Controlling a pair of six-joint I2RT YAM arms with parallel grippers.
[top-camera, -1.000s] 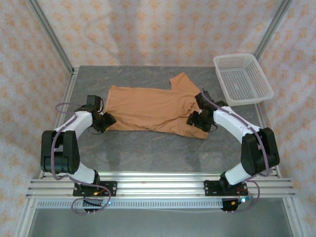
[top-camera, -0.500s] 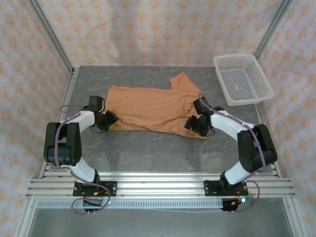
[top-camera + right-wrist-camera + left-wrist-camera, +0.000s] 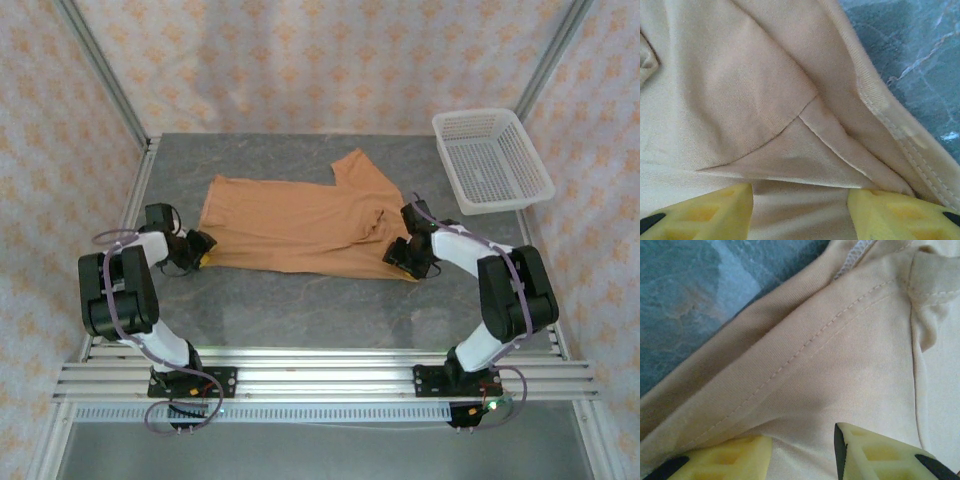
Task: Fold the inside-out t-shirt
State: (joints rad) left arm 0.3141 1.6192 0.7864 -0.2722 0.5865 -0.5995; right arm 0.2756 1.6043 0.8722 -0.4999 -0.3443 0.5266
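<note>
Grey marbled stone covers the table (image 3: 300, 305), which is ringed by a pale curtain (image 3: 330, 60) printed with small orange motifs. At the table's near edge runs an aluminium rail (image 3: 320, 378), and both arm bases are bolted to it.

Just in from the table's near-left side, the left gripper (image 3: 198, 250) lies low on the stone. Its yellow fingers (image 3: 875, 452) are partly open on the near-left corner of the inside-out t-shirt (image 3: 300, 222). The left wrist view shows the cloth running down between the two pads, and a raised stitched seam (image 3: 805, 347) crosses the fabric above them.

Toward the table's near-right side, the right gripper (image 3: 406, 256) bears on the shirt's near-right corner. Its fingers (image 3: 895, 212) stand somewhat wider apart than the left pair, and they are open over a thick fold of layered cloth that lies between them. A doubled hem (image 3: 890, 125) lies against the stone beside that fold.

The orange-tan shirt lies flat across the middle of the table, stretched lengthwise between the two grippers, with its near edge nearly straight. One sleeve (image 3: 358, 172) juts toward the table's far side.

A white mesh basket (image 3: 482, 114) sits at the table's far-right corner, well apart from the shirt.
</note>
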